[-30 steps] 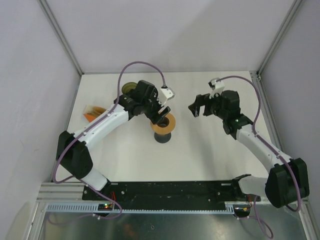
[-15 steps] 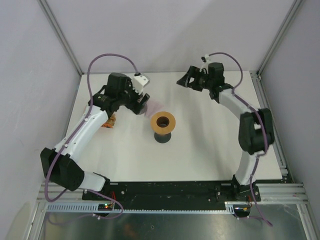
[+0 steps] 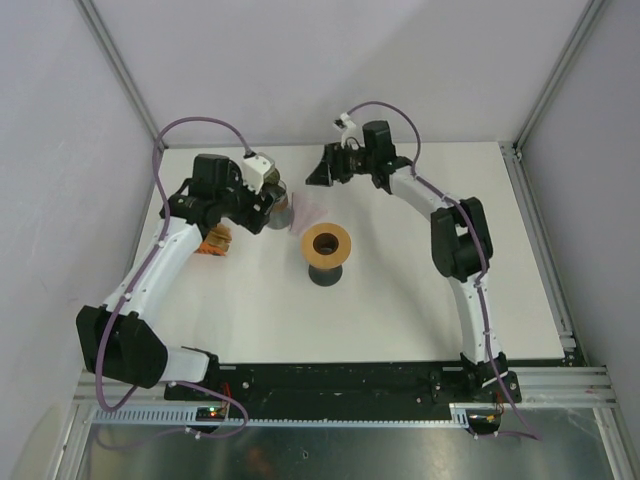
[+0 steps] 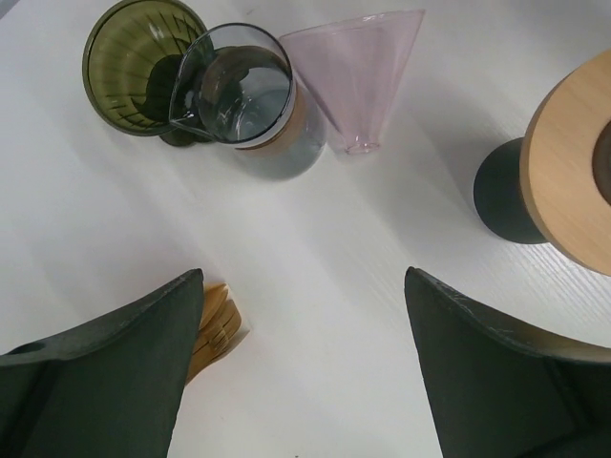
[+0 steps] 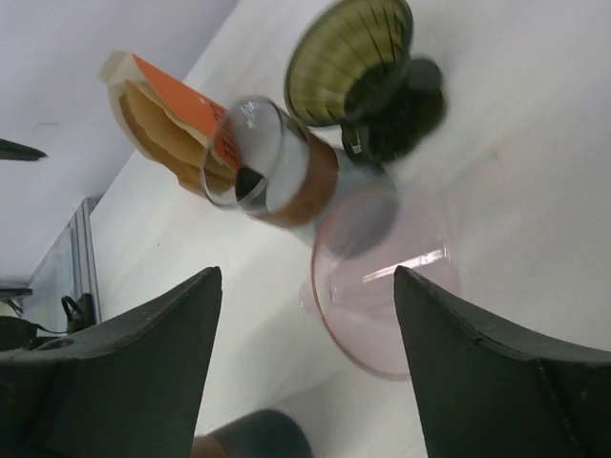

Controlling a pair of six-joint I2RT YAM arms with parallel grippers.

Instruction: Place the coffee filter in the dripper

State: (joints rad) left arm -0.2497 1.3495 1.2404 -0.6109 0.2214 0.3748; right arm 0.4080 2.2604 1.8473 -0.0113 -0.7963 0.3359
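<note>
L gripper [image 4: 304, 279], R gripper [image 5: 305, 274] agape (dripper [image 5: 382, 286] nearby)

A white table [image 3: 400, 310] stands between pale lilac walls [image 3: 350, 60], metal posts [image 3: 119, 72] in the corners, a rail [image 3: 330, 414] in front.

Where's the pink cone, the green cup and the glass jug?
pink cone [image 4: 358, 72]: left wrist view, its side wall.
green cup [image 4: 124, 57]: left wrist view, its ribbed inside.
glass jug [image 4: 241, 88]: left wrist view, its open mouth.
</note>
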